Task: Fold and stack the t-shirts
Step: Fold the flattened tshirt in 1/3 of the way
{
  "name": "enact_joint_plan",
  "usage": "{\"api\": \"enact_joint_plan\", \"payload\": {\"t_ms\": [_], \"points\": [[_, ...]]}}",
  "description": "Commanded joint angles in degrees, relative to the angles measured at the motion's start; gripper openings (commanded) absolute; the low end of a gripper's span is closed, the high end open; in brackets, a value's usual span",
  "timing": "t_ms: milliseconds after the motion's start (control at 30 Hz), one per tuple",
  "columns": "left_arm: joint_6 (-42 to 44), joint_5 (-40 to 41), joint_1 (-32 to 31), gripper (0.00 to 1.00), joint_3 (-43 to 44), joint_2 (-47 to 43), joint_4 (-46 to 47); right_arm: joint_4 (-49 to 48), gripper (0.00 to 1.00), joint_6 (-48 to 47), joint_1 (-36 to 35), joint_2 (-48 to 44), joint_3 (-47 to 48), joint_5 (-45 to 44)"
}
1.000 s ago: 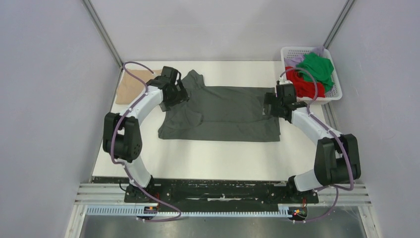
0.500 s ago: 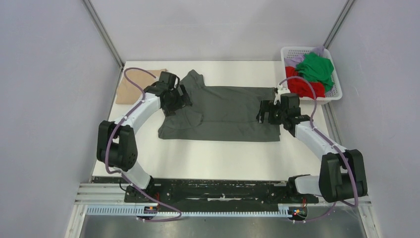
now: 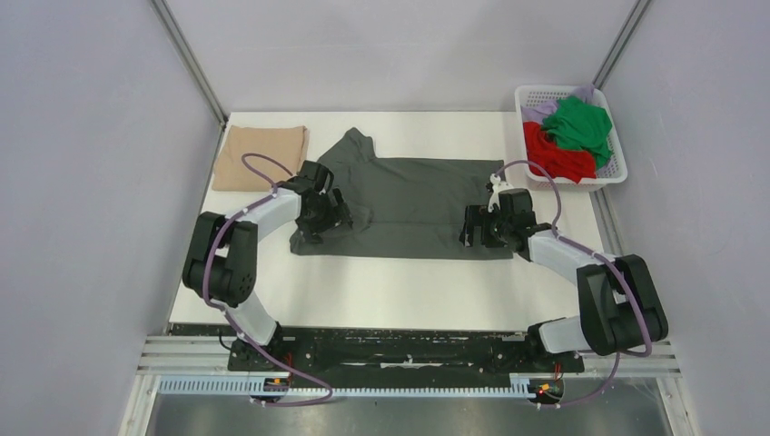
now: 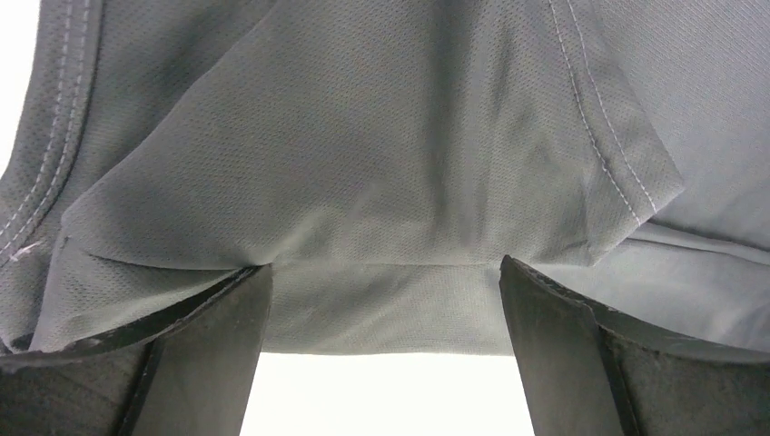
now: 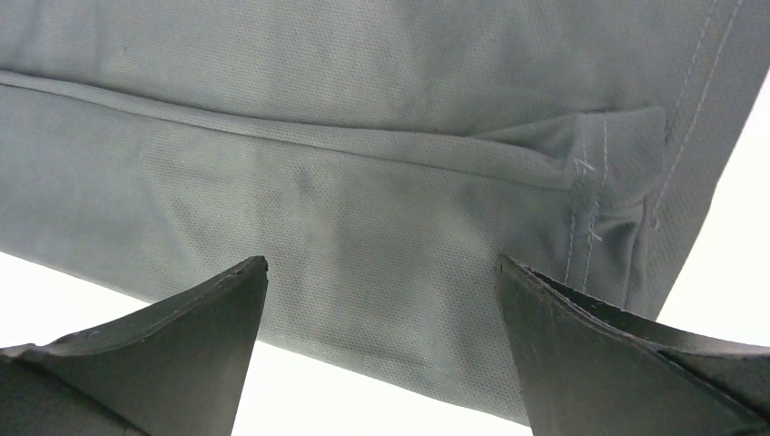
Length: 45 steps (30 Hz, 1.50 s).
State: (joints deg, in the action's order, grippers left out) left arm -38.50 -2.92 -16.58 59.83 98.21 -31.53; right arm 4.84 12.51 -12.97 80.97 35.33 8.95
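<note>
A dark grey t-shirt (image 3: 409,195) lies spread across the middle of the table, its sleeve folded in at the left. A folded beige t-shirt (image 3: 261,156) rests at the far left. My left gripper (image 3: 315,227) is low over the grey shirt's near-left part; in the left wrist view it (image 4: 383,265) stands open, with the shirt's near edge (image 4: 363,163) between the fingers. My right gripper (image 3: 470,227) is at the near-right corner; it (image 5: 382,261) is open too, straddling the hem (image 5: 345,82). Neither gripper holds any cloth.
A white lattice basket (image 3: 617,173) at the far right holds a green t-shirt (image 3: 581,123), a red one (image 3: 554,156) and a lilac one (image 3: 540,111). White table (image 3: 390,291) shows between the shirt and the arm bases. Grey walls stand on both sides.
Both grippers have moved from the shirt's far side toward its near edge and come lower. The right gripper's jaws have widened. The beige shirt, earlier partly hidden by the left arm, shows fully.
</note>
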Motion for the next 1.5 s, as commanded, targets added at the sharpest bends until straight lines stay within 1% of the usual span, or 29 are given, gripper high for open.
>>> {"api": "enact_joint_plan", "payload": {"t_ms": [0,100,267,400,433,533,767,867,933,1067,1267,1467], "points": [[-1.74,1.16,0.15,1.00,-5.76,-2.88,2.24,-1.13,0.98,0.66,-0.12,-2.27,-4.66,-2.94],[-2.70,2.73,0.19,1.00,-10.36,-4.85,2.48,-0.33,0.98,0.38,-0.06,-3.88,-7.61,-4.19],[-4.88,2.00,-0.50,1.00,-16.97,-9.93,3.06,1.37,0.98,0.76,-0.12,-9.11,-13.16,-4.50],[-8.10,2.72,-2.33,1.00,-23.13,-17.46,2.04,3.43,0.98,2.99,-0.19,-14.70,-17.45,-5.00],[-9.16,4.29,-2.91,1.00,-24.36,-19.29,1.24,3.81,0.98,3.80,-0.24,-16.52,-18.33,-4.95],[-12.18,5.24,-4.62,1.00,-28.07,-25.02,-0.54,5.60,0.98,5.38,-1.10,-20.94,-20.87,-5.01],[-20.14,5.71,-10.04,1.00,-34.75,-36.20,-2.08,15.24,0.98,9.66,-3.40,-31.07,-24.13,-8.31],[-21.28,6.15,-10.84,1.00,-34.91,-39.50,-3.90,17.96,0.98,12.43,-4.71,-35.37,-25.35,-8.19],[-21.46,7.96,-10.93,1.00,-34.41,-40.99,-6.00,19.08,0.98,14.93,-6.29,-37.46,-25.58,-8.16],[-21.79,9.79,-10.93,1.00,-33.67,-42.92,-9.15,22.41,0.98,18.19,-7.73,-39.43,-25.73,-9.56],[-21.96,8.57,-11.02,1.00,-34.07,-44.04,-7.82,24.99,0.98,23.81,-10.00,-44.17,-27.50,-9.13],[-21.48,9.37,-11.06,1.00,-34.27,-44.97,-7.94,32.02,0.98,24.84,-10.75,-47.30,-25.22,-11.18]]}}
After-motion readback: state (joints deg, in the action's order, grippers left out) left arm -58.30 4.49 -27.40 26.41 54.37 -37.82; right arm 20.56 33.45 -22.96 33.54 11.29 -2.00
